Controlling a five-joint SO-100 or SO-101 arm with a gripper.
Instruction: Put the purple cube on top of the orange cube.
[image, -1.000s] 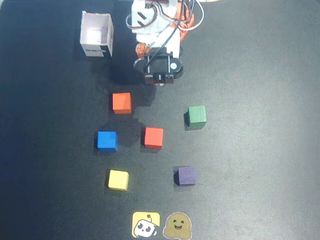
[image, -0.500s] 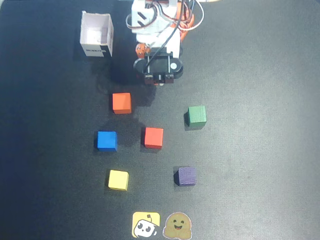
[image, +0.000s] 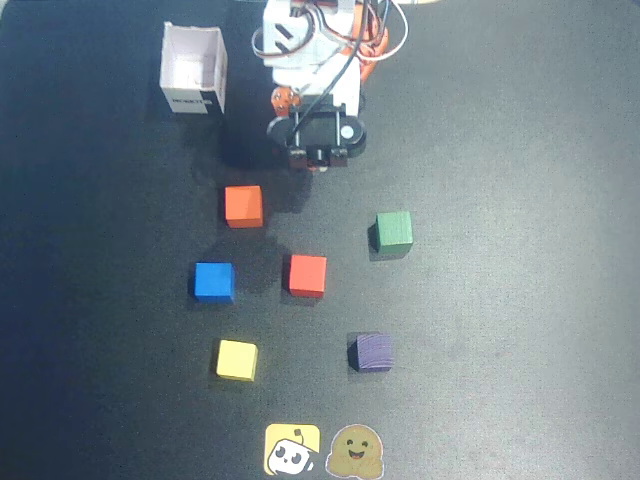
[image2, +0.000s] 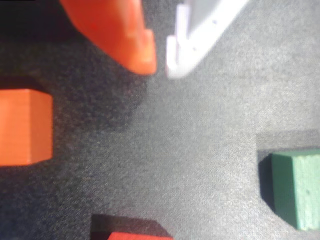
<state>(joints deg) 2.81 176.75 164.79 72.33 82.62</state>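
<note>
Green cube, blue cube, seemingly empty white box.

White arm, black and white cables, orange-and-white tool

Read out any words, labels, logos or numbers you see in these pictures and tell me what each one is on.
White box: a dark printed strip on its front wall, too small and blurred to read in the overhead view.
Yellow sticker on the mat's near edge: a white cartoon face, no words.
Brown sticker beside it: a smiling face with hands, no words.
Cubes and arm: no legible text in either view.
</note>
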